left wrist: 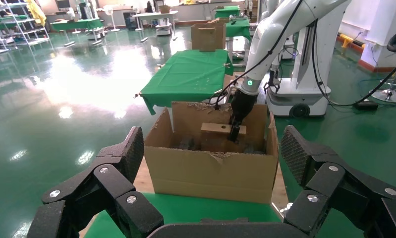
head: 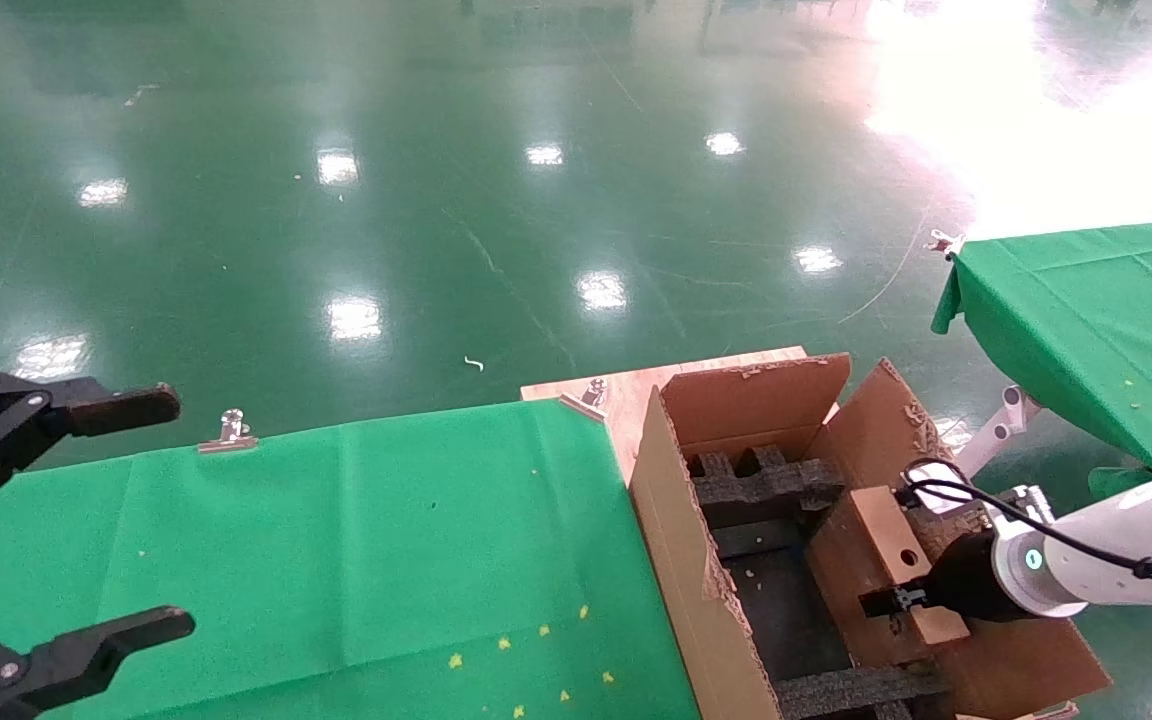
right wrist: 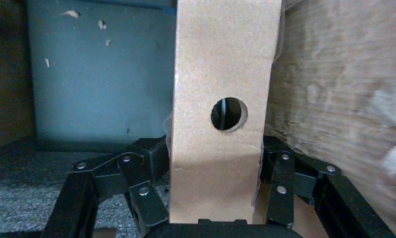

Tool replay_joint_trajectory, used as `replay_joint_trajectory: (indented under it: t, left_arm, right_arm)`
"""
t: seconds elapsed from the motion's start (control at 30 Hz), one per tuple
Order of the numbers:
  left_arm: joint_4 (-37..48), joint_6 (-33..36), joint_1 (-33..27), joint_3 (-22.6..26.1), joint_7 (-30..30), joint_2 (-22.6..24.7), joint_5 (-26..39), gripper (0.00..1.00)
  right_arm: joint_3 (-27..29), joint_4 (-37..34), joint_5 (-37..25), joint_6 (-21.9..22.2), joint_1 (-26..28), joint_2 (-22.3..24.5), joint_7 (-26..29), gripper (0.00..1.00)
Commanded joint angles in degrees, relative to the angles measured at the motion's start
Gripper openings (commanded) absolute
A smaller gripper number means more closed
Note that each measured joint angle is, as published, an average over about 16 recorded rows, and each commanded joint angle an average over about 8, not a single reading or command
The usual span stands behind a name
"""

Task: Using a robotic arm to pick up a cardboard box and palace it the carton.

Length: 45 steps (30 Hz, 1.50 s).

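The right gripper is clamping the small cardboard box between its black fingers and is holding it inside the open carton, at the worktop's right edge; lowering it straight and level before releasing should seat it among the foam inserts. Over the worktop's left edge, the left gripper is hanging open and empty.
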Motion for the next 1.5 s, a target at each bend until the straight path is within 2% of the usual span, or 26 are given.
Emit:
replay_joint_trajectory:
  t: [0.03,0.07,0.3,0.33,1.1,1.33,1.5]
  left_arm:
    - [0.0,0.0,0.0,0.0,0.0,0.0,0.0,1.00]
    - [0.0,0.0,0.0,0.0,0.0,0.0,0.0,1.00]
    - [0.0,0.0,0.0,0.0,0.0,0.0,0.0,1.00]
    - [0.0,0.0,0.0,0.0,0.0,0.0,0.0,1.00]
    - [0.0,0.0,0.0,0.0,0.0,0.0,0.0,1.00]
    - [0.0,0.0,0.0,0.0,0.0,0.0,0.0,1.00]
    - [0.0,0.0,0.0,0.0,0.0,0.0,0.0,1.00]
  right_arm:
    - [0.0,-1.2,0.9,0.2,-0.8,-0.7,-0.8,0.00]
    - [0.1,-1.7,1.4,0.2,-1.0,-1.0,-1.3,0.03]
    - [0.5,-3.6,3.7,0.1,-2.0,-2.0,-3.5,0.90]
    - [0.5,-3.7,3.8,0.1,-2.1,-2.1,-3.6,1.00]
    - [0.6,-1.6,2.7,-0.7,-0.2,-0.5,-3.1,1.00]
    - [0.9,1.0,0.8,-1.0,2.1,1.0,-1.8,1.00]
    - [2.1,3.4,-0.8,-1.0,5.6,2.4,-0.7,1.00]
